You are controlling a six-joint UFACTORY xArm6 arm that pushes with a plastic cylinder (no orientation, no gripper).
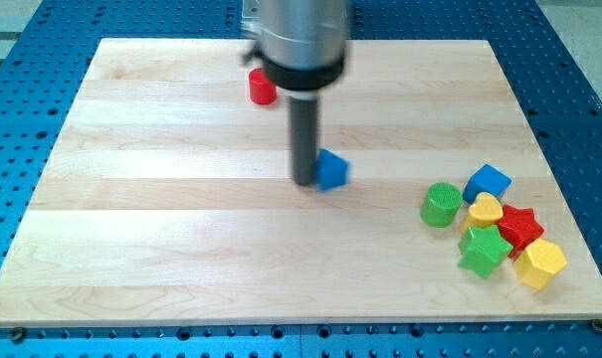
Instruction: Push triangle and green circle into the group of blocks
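My tip (306,183) rests on the board just left of a small blue triangle block (332,171), touching or nearly touching its left side. The green circle block (441,204) stands at the view's right, at the left edge of a cluster. The cluster holds a blue cube (488,183), a yellow heart (485,211), a red star (520,227), a green star (484,251) and a yellow hexagon (540,263). The green circle sits close beside the yellow heart.
A red cylinder (263,88) stands near the view's top, partly behind the arm's body (299,45). The wooden board (181,249) lies on a blue perforated table (12,80).
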